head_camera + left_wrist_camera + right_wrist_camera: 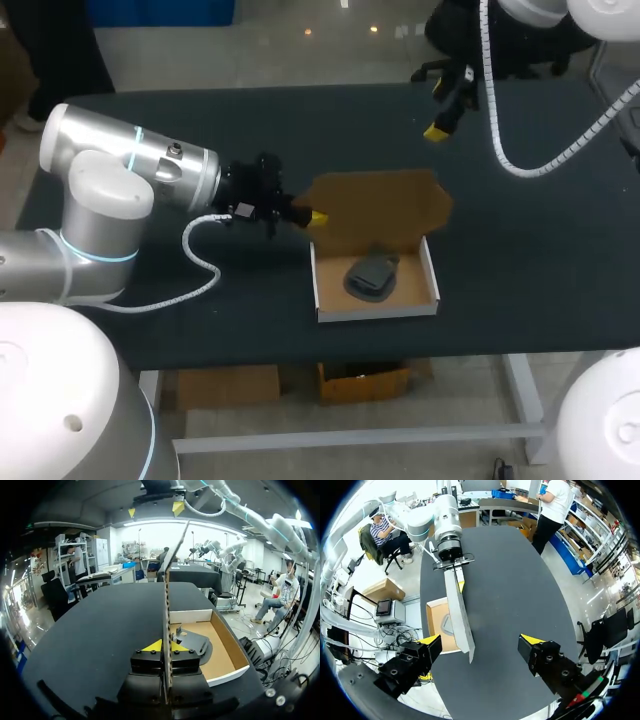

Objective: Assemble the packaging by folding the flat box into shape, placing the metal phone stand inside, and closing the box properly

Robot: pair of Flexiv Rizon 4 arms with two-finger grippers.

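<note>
1. The left arm [130, 175] is being held level over the table's [560, 250] left edge.
2. The left gripper [166, 646] is being pressed onto the upright box lid [375, 205] from both sides.
3. The right gripper [481, 640] is being held wide apart, raised near the far edge.

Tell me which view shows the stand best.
The head view: the stand lies in the open box, seen whole from above. In the left wrist view the upright lid, held in the left pincer, hides part of it. In the right wrist view the lid covers most of it.
</note>
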